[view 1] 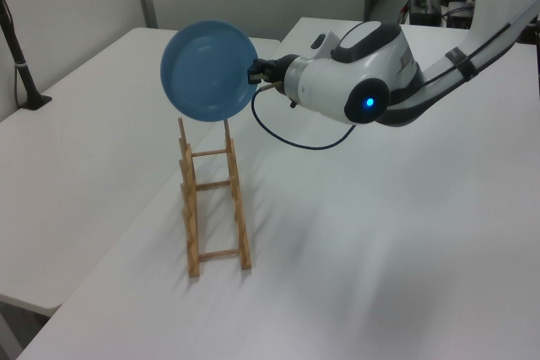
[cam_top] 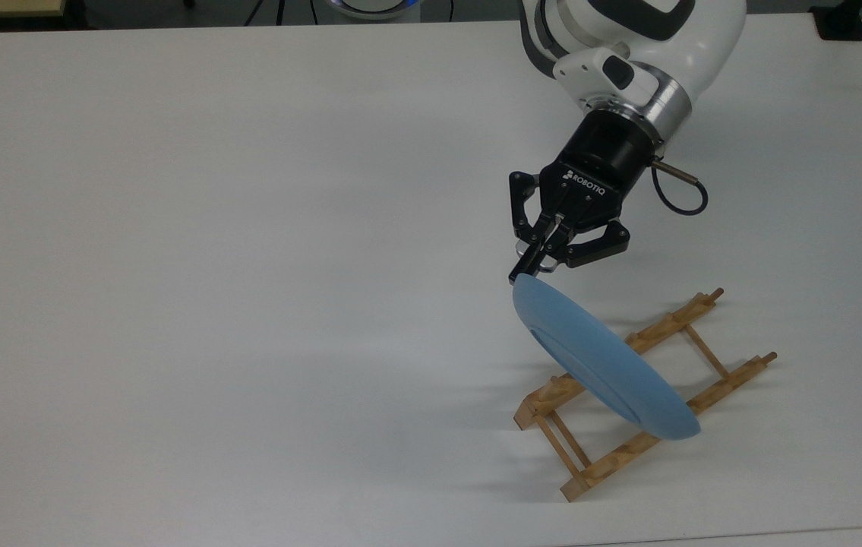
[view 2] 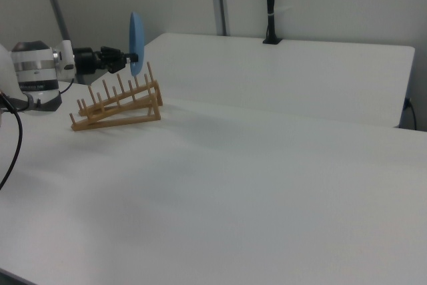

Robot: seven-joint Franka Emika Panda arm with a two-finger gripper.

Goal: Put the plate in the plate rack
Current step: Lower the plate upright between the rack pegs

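A bare white table [cam_top: 210, 266] spreads across the top view, its far edge meeting dark floor. Toward the top view's right, the gripper [cam_top: 528, 267] is clenched on the rim of the plate [cam_top: 601, 368], holding it on edge in the air above the plate rack [cam_top: 647, 395], which lies flat on the table. In the right view, pale wall panels and a black post [view 2: 269, 5] stand behind.

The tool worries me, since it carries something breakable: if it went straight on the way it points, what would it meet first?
Beyond the plate it already grips, probably the plate rack. The tool points towards it in the top view, though depth is unclear.
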